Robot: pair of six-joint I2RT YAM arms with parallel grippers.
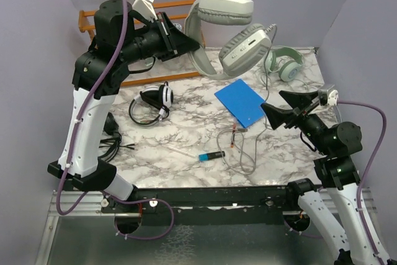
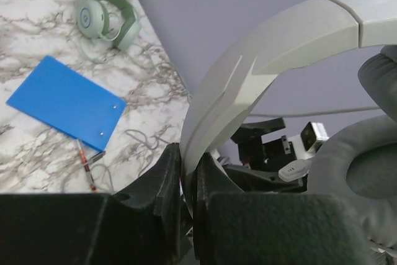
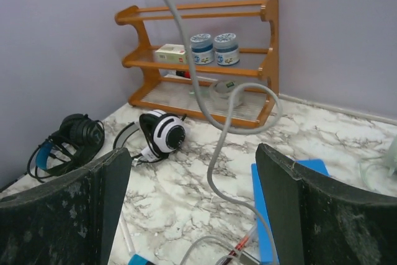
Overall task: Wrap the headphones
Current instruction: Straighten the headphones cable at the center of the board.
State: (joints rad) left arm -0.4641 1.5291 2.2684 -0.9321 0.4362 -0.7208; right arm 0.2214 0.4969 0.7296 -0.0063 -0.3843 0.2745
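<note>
My left gripper [image 1: 189, 41] is shut on the headband of the pale grey-white headphones [image 1: 231, 35] and holds them high above the back of the table. In the left wrist view the jaws [image 2: 188, 178] pinch the headband [image 2: 260, 60]. Their thin grey cable [image 1: 268, 88] hangs down to loops on the marble [image 1: 243, 150]. My right gripper [image 1: 273, 102] is open and empty, and in the right wrist view the cable [image 3: 214, 153] hangs between its fingers [image 3: 193, 156]. A white-and-black pair [image 1: 158, 100] [image 3: 162, 131] lies left of centre. A black-and-blue pair [image 1: 111, 136] [image 3: 71, 138] lies at the left edge.
A blue clipboard [image 1: 242, 102] [image 2: 65, 100] lies mid-table. A mint-green pair of headphones [image 1: 285, 63] [image 2: 102, 20] sits back right. A wooden shelf [image 1: 87, 20] [image 3: 205, 60] stands back left. A blue marker [image 1: 212, 154], a red pen [image 1: 233, 136] and a white stick [image 1: 183, 152] lie near the front.
</note>
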